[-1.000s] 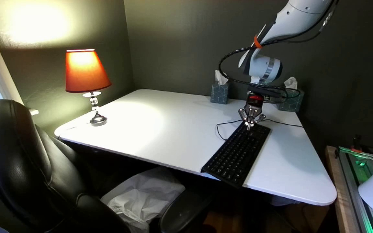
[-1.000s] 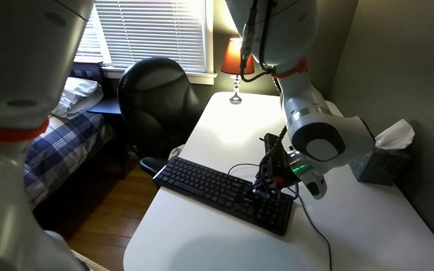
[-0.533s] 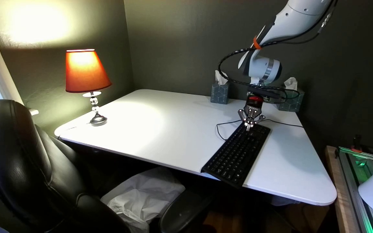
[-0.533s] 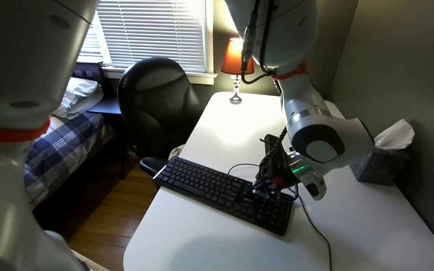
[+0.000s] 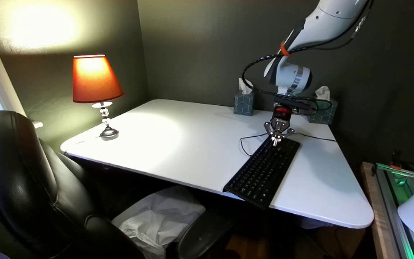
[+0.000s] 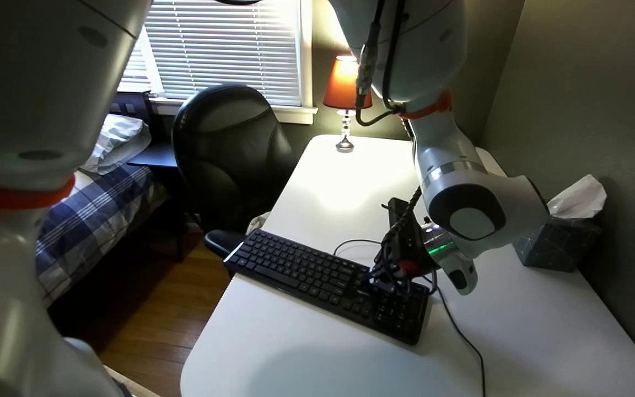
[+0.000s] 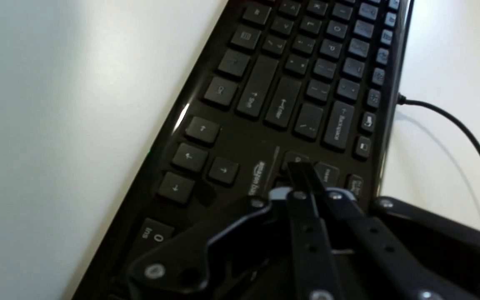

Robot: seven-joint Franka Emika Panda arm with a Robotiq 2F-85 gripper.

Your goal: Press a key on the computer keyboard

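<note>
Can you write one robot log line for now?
task: key press | gripper: shut, pointing down at keyboard | contact: cannot tell | lamp: on

White desk (image 5: 192,144) — black keyboard (image 5: 262,172), one end past edge — cable (image 6: 483,375), lit lamp (image 5: 97,86), two tissue boxes (image 5: 243,104) (image 5: 325,114).

In an exterior view, the keyboard (image 5: 262,172) lies on the right part of the desk (image 5: 192,144), its near end jutting past the front edge. The lamp (image 5: 96,81) stands at the desk's left end, well apart. Near the back are the left tissue box (image 5: 243,104) and the right tissue box (image 5: 322,113). The gripper (image 5: 275,142) is over the keyboard's far part, in front of both boxes; contact cannot be told. The chair (image 5: 13,172) stands before the desk, at left. In an exterior view, the window (image 6: 218,49) is behind the chair, the bed (image 6: 91,215) left of the chair, a pillow (image 6: 122,140) on top. In the wrist view, the cable (image 7: 433,108) leaves the keyboard's right side.
</note>
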